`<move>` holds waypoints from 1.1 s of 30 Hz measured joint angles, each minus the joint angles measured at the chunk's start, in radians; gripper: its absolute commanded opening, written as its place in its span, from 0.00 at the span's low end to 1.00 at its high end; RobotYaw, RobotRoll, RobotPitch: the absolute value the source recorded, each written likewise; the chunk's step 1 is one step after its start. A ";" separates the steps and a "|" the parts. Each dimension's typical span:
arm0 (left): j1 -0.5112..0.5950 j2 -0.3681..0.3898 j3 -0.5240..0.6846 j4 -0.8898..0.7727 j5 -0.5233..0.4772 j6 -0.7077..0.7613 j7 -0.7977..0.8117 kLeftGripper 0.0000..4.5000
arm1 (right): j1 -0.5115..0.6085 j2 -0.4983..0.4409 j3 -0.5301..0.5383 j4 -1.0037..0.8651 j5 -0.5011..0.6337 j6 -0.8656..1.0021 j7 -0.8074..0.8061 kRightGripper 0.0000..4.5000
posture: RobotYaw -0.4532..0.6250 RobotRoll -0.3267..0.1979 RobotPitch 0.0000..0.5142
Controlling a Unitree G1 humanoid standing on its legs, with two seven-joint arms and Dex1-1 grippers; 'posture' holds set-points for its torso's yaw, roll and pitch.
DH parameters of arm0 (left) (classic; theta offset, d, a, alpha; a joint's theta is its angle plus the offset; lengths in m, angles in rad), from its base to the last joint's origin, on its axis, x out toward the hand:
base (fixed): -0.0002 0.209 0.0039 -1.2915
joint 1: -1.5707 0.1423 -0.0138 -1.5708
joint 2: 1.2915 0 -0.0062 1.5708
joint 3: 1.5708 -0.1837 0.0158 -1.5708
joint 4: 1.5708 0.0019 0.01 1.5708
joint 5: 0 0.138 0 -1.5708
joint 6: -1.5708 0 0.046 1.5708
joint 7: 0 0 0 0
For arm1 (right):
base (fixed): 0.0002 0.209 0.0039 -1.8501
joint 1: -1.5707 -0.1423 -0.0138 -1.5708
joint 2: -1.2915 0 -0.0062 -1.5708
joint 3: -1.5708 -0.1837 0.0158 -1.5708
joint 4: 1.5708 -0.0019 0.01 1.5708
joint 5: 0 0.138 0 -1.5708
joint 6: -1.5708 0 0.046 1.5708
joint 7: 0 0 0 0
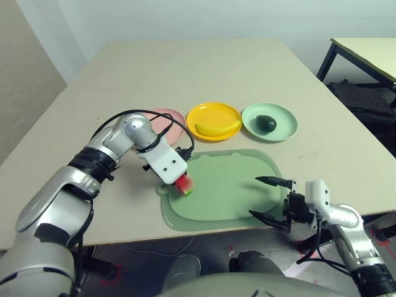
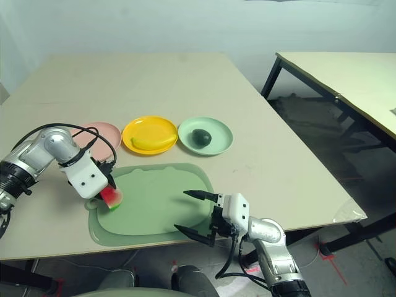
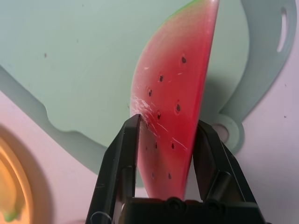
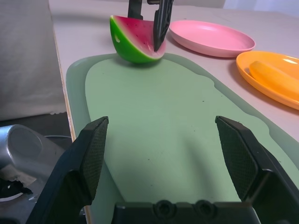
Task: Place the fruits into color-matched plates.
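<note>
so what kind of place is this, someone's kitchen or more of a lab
More likely a lab or test room than a kitchen: a bare beige table against plain white walls, a second worktable beside it, and toy fruit like the watermelon wedge on a green mat.

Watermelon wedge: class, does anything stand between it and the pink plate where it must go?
Nothing visible does. The left gripper is shut on the watermelon wedge at the far left corner of the green mat. The pink plate lies just beyond that corner with nothing on it; between them is only mat edge and bare table.
</note>
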 measured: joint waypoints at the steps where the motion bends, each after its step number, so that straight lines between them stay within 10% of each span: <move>1: -0.001 0.006 0.000 0.000 -0.002 0.003 0.000 0.38 | -0.001 0.000 0.000 0.001 0.000 0.000 0.000 1.00 | 0.46 0.62 0.00; 20: -0.064 0.070 0.000 0.002 -0.079 0.053 0.000 0.38 | 0.005 0.015 0.003 -0.016 0.020 0.037 -0.029 1.00 | 0.46 0.62 0.00; 33: -0.255 0.041 0.106 0.361 0.066 -0.037 0.061 0.38 | 0.184 0.045 -0.020 -0.386 0.068 0.348 -0.341 1.00 | 0.44 0.62 0.00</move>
